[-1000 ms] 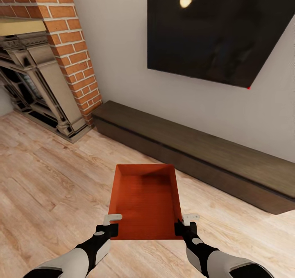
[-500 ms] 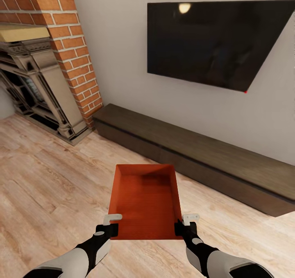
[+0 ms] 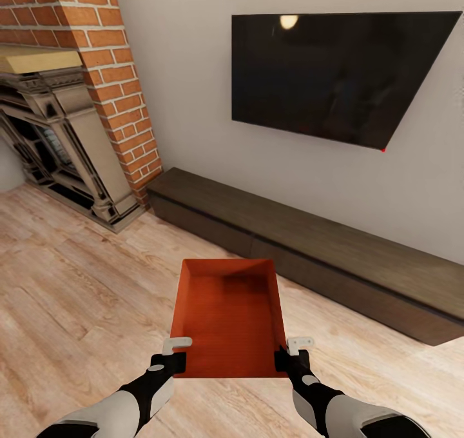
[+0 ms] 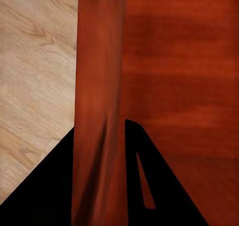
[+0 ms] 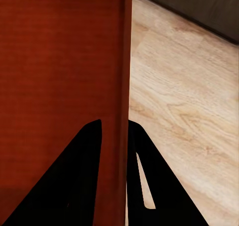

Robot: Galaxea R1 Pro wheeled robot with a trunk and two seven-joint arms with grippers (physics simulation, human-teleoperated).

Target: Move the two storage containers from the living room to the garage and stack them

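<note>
We carry one orange-red storage container (image 3: 229,318) out in front of us, held level above the light wood floor (image 3: 77,283). Its open top faces up and its long axis runs straight away from us, the far short end toward the low dark cabinet (image 3: 309,244) along the wall. The near short end sits between our two grippers.

Our left gripper (image 3: 169,358) pinches the container's left long wall near the near corner; in the left wrist view the thin wall (image 4: 99,111) passes between the two dark fingers (image 4: 50,186), one outside and one inside the bin, so the jaws are closed down to the wall's thickness. Our right gripper (image 3: 288,355) grips the right long wall in the same way; in the right wrist view the wall (image 5: 122,86) runs between the fingers (image 5: 74,186), jaws nearly together on it.

Beyond the container, a large black screen (image 3: 335,77) hangs on the pale wall above the cabinet. To the left stands a red brick chimney (image 3: 109,57) with a dark ornate fireplace (image 3: 58,148).
</note>
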